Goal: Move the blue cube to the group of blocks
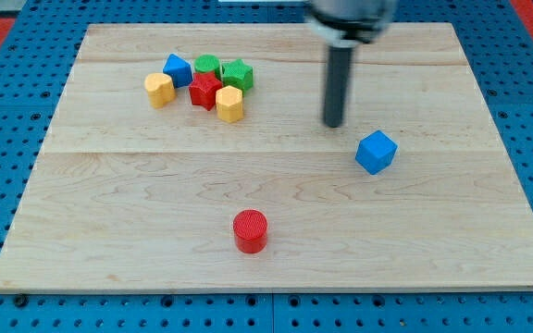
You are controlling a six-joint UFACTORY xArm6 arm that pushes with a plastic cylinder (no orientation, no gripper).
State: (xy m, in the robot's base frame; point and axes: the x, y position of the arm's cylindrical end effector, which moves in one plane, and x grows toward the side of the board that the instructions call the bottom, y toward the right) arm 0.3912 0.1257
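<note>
A: What sits closest to the camera?

B: A red cylinder [250, 230], standing alone on the wooden board [109, 231] near the view's bottom, a little left of centre. It touches nothing.

A: And the blue cube?

B: The blue cube [376, 152] lies right of centre, up and to the right of the red cylinder and well apart from it. It is turned so that one corner faces the camera.

A: Where is my tip?

B: My tip [332, 124] is just up and to the left of the blue cube, near it but with a strip of bare wood between them, so they are apart. The dark rod rises straight from there to the view's top, where the arm's body is cut off by the edge.

A: Is there a claw, and does it hold anything?

B: No claw shows; the arm ends in the plain rod, and it has hold of nothing.

A: Where is the group?

B: At the upper left of the board, well apart from the blue cube. A blue block [177, 70], a green cylinder [208, 65] and a green block [238, 74] form the back row. A yellow block [159, 89], a red star-shaped block [205, 90] and another yellow block [230, 104] sit in front. They are packed closely, most of them touching a neighbour.

A: Around the board?

B: A blue pegboard surface [7, 166] with rows of holes.
</note>
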